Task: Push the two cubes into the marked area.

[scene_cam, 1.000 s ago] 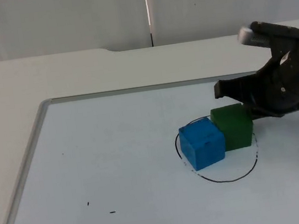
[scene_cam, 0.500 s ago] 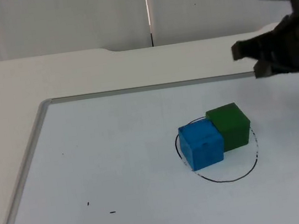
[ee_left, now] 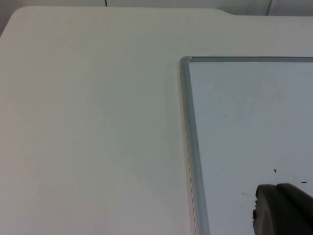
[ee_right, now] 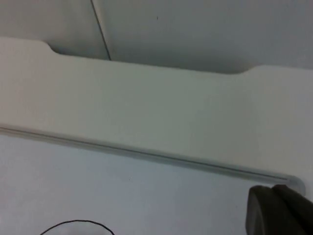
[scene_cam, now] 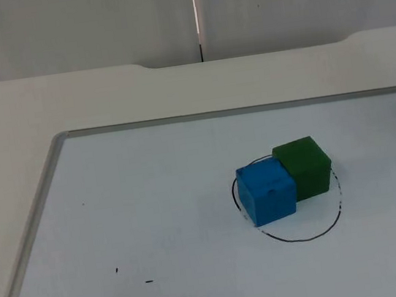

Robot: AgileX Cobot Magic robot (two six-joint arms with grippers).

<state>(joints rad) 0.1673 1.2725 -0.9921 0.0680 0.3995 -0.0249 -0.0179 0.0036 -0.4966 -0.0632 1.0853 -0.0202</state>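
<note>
A blue cube (scene_cam: 266, 192) and a green cube (scene_cam: 304, 167) sit touching each other on the whiteboard, inside a hand-drawn black circle (scene_cam: 299, 238). The blue cube's left side reaches the circle's line. The green cube stands at the circle's far right part. My right gripper (ee_right: 279, 210) hovers above the whiteboard's far edge, well away from the cubes, with an arc of the circle (ee_right: 76, 223) below it. My left gripper (ee_left: 283, 210) waits over the whiteboard's left part, near its frame.
The whiteboard's grey frame (scene_cam: 48, 184) runs along the left and far sides, also seen as the frame (ee_left: 188, 127) and the far frame (ee_right: 146, 154). Bare cream table surrounds it up to the grey partition wall (scene_cam: 194, 16). Small black marks (scene_cam: 149, 280) dot the board.
The right arm has lifted off from beside the green cube and withdrawn up and to the right, out of the top view. Both cubes stay in place.
</note>
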